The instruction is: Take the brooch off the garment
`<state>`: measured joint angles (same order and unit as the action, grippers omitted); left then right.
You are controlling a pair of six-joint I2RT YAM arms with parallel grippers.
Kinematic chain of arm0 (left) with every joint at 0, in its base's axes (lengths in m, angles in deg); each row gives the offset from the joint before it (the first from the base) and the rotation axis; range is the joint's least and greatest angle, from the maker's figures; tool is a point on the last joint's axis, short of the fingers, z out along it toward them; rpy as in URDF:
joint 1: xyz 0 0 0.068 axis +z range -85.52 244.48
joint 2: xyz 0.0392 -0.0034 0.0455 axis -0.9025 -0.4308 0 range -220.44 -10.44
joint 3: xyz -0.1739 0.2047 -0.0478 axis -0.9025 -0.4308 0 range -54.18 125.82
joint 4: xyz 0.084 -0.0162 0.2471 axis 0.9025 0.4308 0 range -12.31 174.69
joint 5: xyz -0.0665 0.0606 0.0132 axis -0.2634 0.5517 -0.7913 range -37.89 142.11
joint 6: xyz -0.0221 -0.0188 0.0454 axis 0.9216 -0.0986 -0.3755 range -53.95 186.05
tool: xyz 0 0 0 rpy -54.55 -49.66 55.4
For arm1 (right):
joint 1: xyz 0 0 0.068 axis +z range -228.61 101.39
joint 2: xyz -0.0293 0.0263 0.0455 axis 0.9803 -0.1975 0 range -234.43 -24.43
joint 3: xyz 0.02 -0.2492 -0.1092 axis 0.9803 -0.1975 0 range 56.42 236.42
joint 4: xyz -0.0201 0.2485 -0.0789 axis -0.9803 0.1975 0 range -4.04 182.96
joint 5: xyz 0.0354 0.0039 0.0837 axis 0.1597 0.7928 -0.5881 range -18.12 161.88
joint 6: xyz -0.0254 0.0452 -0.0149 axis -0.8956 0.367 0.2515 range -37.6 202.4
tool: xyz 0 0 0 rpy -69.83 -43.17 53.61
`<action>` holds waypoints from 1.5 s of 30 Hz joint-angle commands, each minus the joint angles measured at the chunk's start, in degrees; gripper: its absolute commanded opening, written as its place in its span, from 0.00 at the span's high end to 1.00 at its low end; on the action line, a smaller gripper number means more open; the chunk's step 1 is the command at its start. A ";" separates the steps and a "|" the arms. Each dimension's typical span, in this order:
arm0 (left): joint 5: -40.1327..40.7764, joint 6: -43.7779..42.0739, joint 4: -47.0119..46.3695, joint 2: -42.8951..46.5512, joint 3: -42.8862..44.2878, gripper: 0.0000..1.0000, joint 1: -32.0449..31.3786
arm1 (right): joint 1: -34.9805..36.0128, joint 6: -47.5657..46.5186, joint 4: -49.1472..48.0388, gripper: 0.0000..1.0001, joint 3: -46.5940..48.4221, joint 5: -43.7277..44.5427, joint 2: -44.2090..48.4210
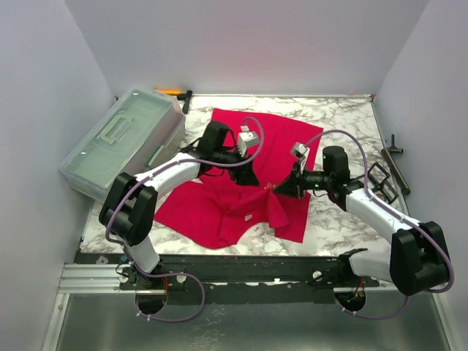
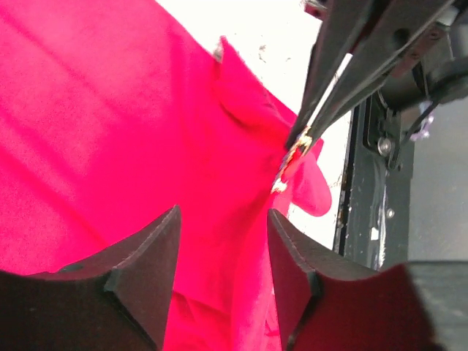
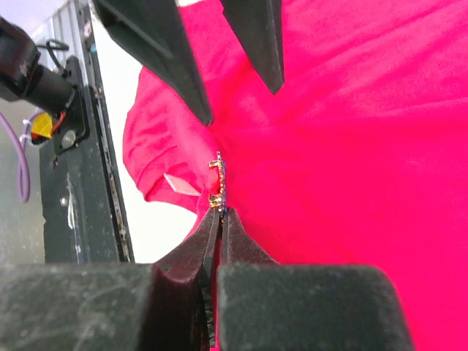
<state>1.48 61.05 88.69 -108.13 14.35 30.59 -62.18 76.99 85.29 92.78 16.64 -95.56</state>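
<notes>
Red garment (image 1: 241, 183) is spread on marble table (image 1: 344, 117); brooch (image 3: 217, 183), seemingly pinned at its rumpled middle, is clamped by right gripper (image 3: 219, 213); left gripper (image 2: 223, 216) is held apart above it. Step: extraction. Next, likely: garment restrained, brooch drawn free.

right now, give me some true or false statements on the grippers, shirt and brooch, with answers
1. The right gripper is shut on the brooch. True.
2. The left gripper is clamped on the shirt. False: its jaws stand open over the cloth.
3. The brooch lies in the bin. False: it is at the shirt, between the right gripper's fingertips.
4. The shirt lies on the table. True.
</notes>
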 commanded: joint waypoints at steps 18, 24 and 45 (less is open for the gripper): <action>-8.70 19.52 -37.38 3.69 -15.92 0.61 2.23 | -0.52 29.77 -41.48 0.99 -6.20 -4.68 -6.94; -9.34 20.74 -40.79 3.12 -16.12 0.65 1.47 | -0.55 31.25 -44.20 0.99 -7.13 -6.70 -7.30; -11.58 22.81 -45.55 4.08 -17.02 1.00 2.30 | -0.70 20.97 -28.66 0.72 -5.60 -9.16 -4.93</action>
<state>-8.97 84.31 48.17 -106.25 -2.57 32.17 -63.34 105.54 44.46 85.54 9.67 -102.30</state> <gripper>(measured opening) 0.014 0.145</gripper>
